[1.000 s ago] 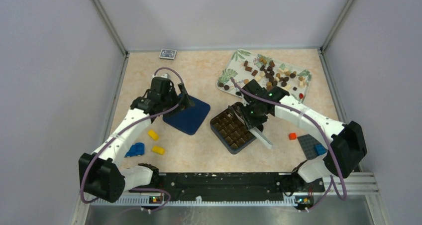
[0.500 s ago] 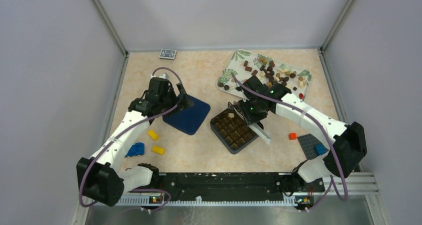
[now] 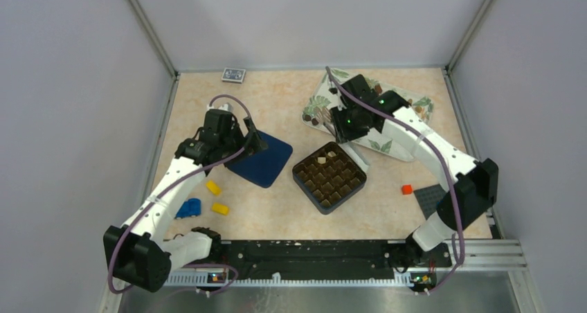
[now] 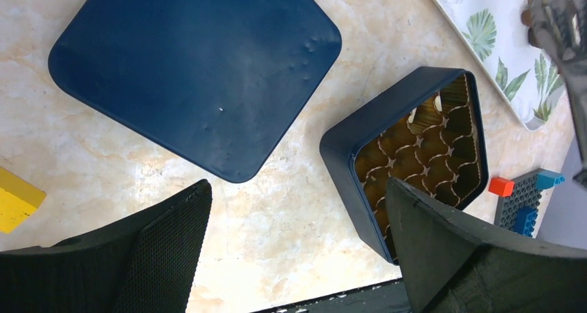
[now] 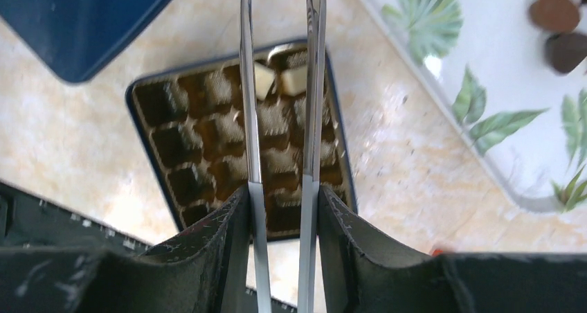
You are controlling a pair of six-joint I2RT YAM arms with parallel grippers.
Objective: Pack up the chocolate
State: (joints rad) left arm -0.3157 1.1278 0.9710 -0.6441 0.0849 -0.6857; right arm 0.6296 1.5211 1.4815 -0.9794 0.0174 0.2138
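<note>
Tweezers (image 5: 247,84), clamped in the right gripper (image 5: 284,219), had swung from the box (image 4: 349,167) back over the tray (image 3: 377,145), where brown chocolates (image 5: 554,12) waited; two cream chocolates (image 5: 265,79) sat in neighbouring cells. The left gripper (image 4: 297,216) hung wide open above the lid (image 4: 194,70)

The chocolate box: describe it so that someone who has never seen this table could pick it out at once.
Look at the middle of the beige table, in front of the leaf-patterned tray. A square dark blue box sits there, right of a flat dark blue lid. Unlike the lid, it is open-topped, showing a brown grid of cells with two pale candies.
</note>
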